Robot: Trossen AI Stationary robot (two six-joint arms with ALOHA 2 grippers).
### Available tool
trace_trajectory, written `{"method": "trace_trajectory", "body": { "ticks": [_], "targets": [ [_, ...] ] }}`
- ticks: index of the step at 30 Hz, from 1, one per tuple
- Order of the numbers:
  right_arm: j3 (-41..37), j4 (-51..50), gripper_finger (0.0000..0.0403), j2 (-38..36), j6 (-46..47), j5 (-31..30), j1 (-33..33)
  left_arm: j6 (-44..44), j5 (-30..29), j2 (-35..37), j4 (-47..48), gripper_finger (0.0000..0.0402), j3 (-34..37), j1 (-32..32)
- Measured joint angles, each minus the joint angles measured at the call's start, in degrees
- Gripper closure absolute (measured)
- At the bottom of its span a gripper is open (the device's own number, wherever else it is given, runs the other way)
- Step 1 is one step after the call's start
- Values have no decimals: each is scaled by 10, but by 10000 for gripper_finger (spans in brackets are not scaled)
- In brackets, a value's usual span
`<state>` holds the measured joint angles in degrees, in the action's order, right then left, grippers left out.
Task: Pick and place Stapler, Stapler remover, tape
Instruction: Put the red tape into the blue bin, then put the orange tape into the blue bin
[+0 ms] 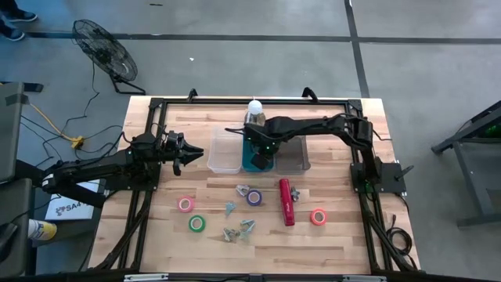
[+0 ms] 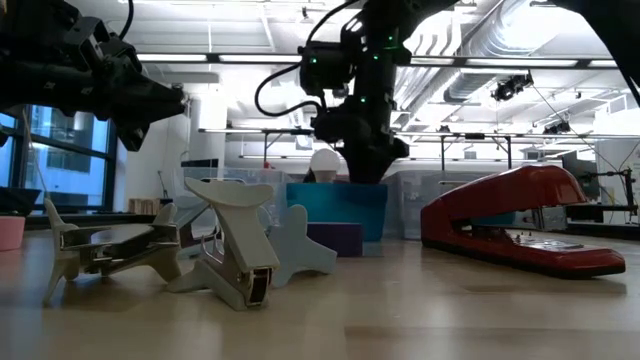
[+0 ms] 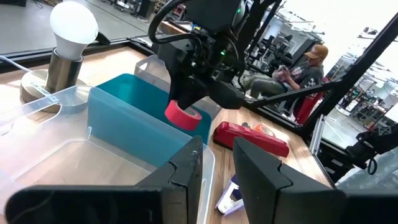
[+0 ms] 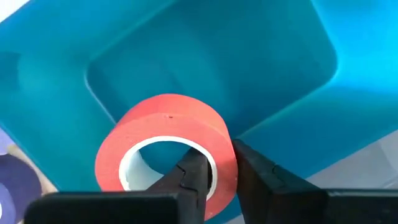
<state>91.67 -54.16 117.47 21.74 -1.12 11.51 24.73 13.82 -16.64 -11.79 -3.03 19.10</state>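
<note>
1. Holding a red tape roll by its wall, the right gripper reaches into the teal bin; one finger sits inside the roll's pale core, the other on its outer face.
2. The left wrist view confirms it: the red roll is clamped under the right gripper, inside the teal bin and clear of its floor.
3. Teal bin is the landmark. A clear bin sits touching it on the left arm's side, and another clear bin on the right arm's side.
4. A light bulb on a metal base stands just behind the teal bin.
5. Left gripper hovers beside the first clear bin, away from the teal bin; its fingers stand narrowly apart, holding nothing.
6. Stapler lies on the tabletop in front of the teal bin, toward the right arm's side.
7. Tape rolls on the tabletop: purple near the stapler, pink and green farther toward the left arm's side, orange-red beyond the stapler.
8. Staple removers lie scattered between the green roll and the stapler; the low view shows two up close.
</note>
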Motion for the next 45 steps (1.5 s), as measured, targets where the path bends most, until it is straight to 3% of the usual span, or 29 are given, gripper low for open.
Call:
{"method": "trace_trajectory", "body": {
  "ticks": [10, 35, 45],
  "targets": [
    [0, -2, 294, 0, 5, 12, 0, 0, 0, 0, 0, 312, 0, 0],
    [20, -26, 283, -3, -17, 31, 0, 0, 2, 0, 0, 312, 0, 0],
    [20, -39, 182, -3, -39, 35, -3, 0, 2, 0, 0, 312, 0, 0]
  ]
}}
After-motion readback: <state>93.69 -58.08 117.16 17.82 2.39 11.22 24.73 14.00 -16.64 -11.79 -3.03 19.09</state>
